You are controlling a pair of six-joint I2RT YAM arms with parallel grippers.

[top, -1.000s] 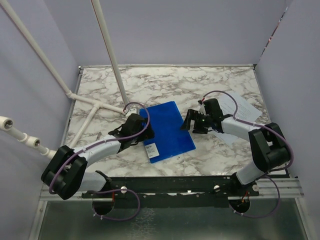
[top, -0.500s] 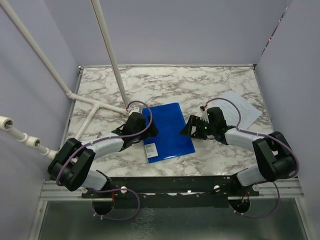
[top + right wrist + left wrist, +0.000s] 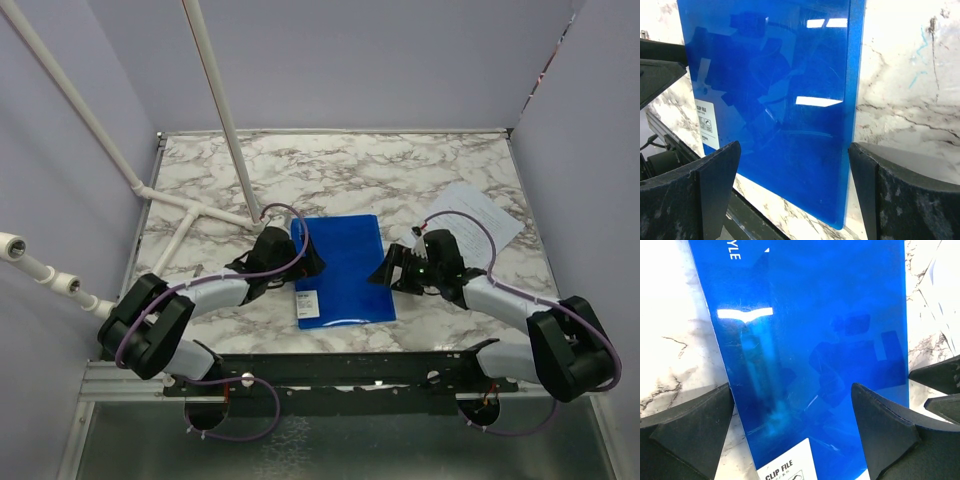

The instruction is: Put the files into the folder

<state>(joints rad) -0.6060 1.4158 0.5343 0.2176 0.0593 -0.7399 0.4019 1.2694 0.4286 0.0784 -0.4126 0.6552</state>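
A marbled desk (image 3: pixel 400 170) carries the closed blue folder (image 3: pixel 345 265), lying flat at its near middle, white label (image 3: pixel 306 300) at the near left corner. The files (image 3: pixel 480 215) lie outside it, to the far right. The left end effector (image 3: pixel 308 262) and right end effector (image 3: pixel 380 268) flank the folder's side edges, both with jaws spread wide.
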